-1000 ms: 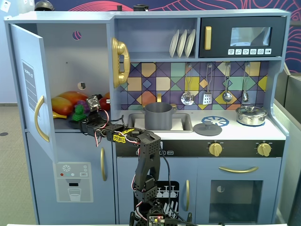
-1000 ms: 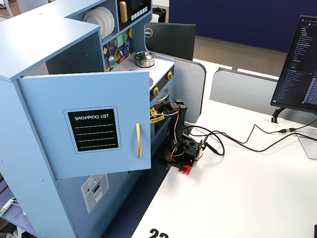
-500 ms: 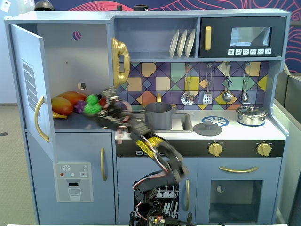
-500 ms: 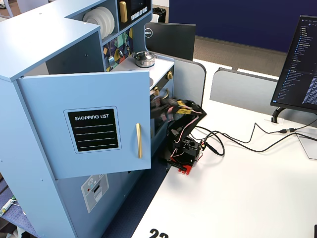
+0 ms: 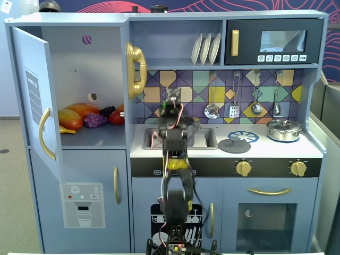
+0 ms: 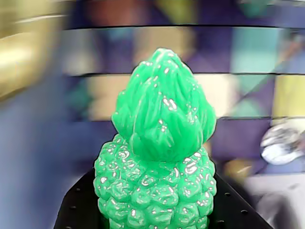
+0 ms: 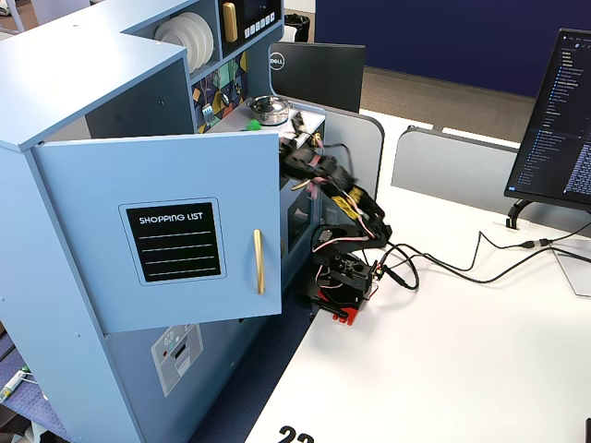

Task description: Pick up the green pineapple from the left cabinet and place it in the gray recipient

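In the wrist view, the green pineapple (image 6: 159, 157) fills the middle of the picture, upright, crown up, its bumpy body set between the black jaws, which are closed on it at either side. Behind it the background is blurred: a tiled wall in purple, yellow and teal, a gold shape at the left edge, and a shiny ladle (image 6: 282, 143) at the right.

In a fixed view from the front, the arm (image 5: 174, 175) rises from its base at the bottom edge and reaches up over the sink (image 5: 204, 139), the gripper (image 5: 171, 101) held high in front of the tiled wall (image 5: 265, 85), just right of the gold telephone (image 5: 135, 69). The pineapple itself is hard to make out here. The left cabinet (image 5: 79, 58) stands with its door (image 5: 34, 95) swung open; on its shelf lie a mango (image 5: 70, 119), purple grapes (image 5: 95, 120) and other fruit. Farther right, a flat gray lid (image 5: 234, 145) rests on the counter and a shiny lidded pot (image 5: 283, 129) sits on the stove, under a microwave (image 5: 273, 41).

In the other fixed view, from the side, the open door (image 7: 166, 231) bears a shopping list and the arm's base (image 7: 343, 281) sits at the white bench (image 7: 443, 369) edge.
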Available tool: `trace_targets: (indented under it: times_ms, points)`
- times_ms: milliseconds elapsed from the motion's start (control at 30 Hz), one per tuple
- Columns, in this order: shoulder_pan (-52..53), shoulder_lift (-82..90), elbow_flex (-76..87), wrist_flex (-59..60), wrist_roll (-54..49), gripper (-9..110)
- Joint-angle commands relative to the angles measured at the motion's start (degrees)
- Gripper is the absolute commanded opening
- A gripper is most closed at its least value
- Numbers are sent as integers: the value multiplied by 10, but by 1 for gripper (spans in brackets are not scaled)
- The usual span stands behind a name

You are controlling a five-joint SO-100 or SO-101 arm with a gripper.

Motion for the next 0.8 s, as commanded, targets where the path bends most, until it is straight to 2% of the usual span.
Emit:
trace_targets:
  times_ms: [0,167,367,400,467,533,600,767]
  points:
    - [47,-173,-127,-76,-12,0]
    - [52,-321,-245,-76,-31,0]
    - [51,-376,-292,-23,-46,1]
    - [52,-377,-294,-7,-49,6]
    - [53,-374,-296,24,-52,23]
    - [54,-364,-307,65,-71,34]
    - [54,-345,-328,101,-46,38]
    - [70,-231,-366,245,-16,39]
